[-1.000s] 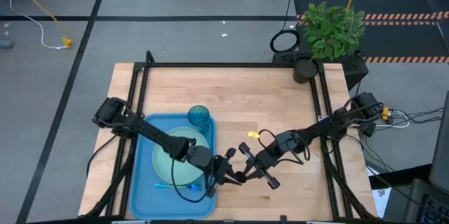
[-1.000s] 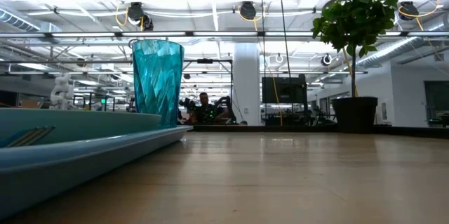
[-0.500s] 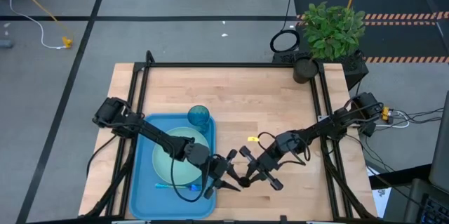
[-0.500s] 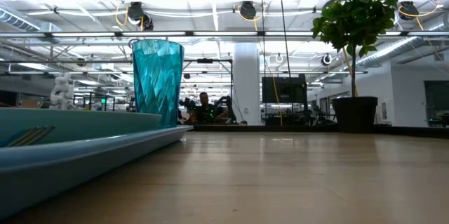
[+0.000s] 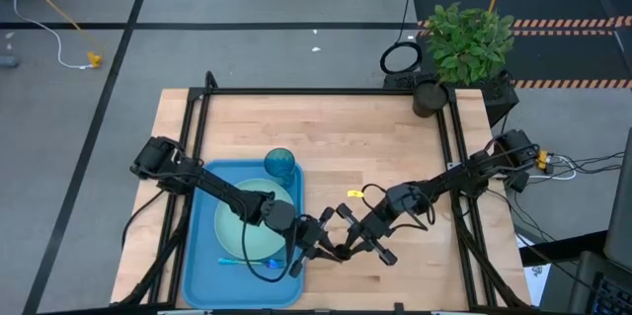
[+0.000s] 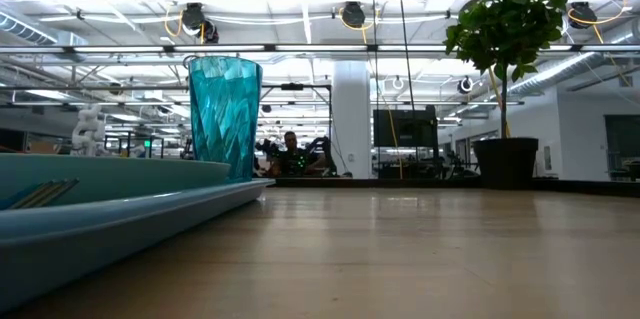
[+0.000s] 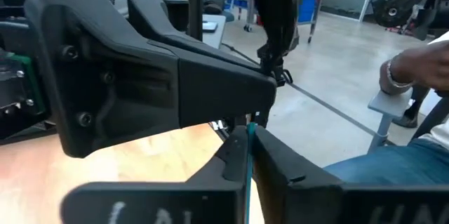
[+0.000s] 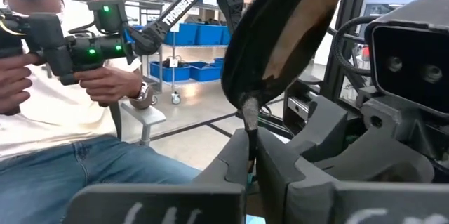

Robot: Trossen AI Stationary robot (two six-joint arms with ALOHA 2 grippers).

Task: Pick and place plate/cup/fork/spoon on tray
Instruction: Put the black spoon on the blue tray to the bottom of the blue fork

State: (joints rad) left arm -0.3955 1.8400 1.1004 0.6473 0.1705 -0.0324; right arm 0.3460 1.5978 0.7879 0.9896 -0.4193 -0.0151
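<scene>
Wrist views show the spoon clamped in both grippers' jaws

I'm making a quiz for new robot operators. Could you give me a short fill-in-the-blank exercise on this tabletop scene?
1. The plate lies on the blue ____.
2. The cup stands at the tray's far ____ corner in the high view.
3. The right gripper is shut on the thin handle of the ____.
4. At the table's far right corner stands a potted ____.

Missing words: tray; right; spoon; plant
</scene>
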